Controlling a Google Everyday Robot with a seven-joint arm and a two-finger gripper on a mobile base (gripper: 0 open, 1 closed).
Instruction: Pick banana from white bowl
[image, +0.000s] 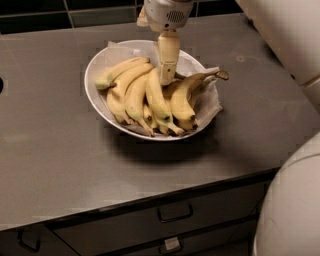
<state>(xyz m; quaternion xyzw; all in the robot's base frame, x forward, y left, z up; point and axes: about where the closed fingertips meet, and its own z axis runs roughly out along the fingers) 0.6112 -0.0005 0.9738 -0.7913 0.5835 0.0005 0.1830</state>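
The wide white bowl (95, 87), lined with crumpled white paper, sits on the grey counter and holds several yellow bananas. The banana (156, 100), long, plump and strongly curved with a dark tip, lies in the middle of the bunch. Its stem end is under my gripper. My gripper (167, 75) points steeply down over the bowl's middle and reaches the top of that banana. A slimmer brown-stemmed banana (187, 92) lies to the right. A green-tipped paler banana (120, 72) lies to the left.
The grey counter (55, 150) runs to a front edge, with drawers (175, 212) below it. White parts of my body fill the lower right (295, 210) and the upper right (290, 35). A dark tiled wall stands behind the counter.
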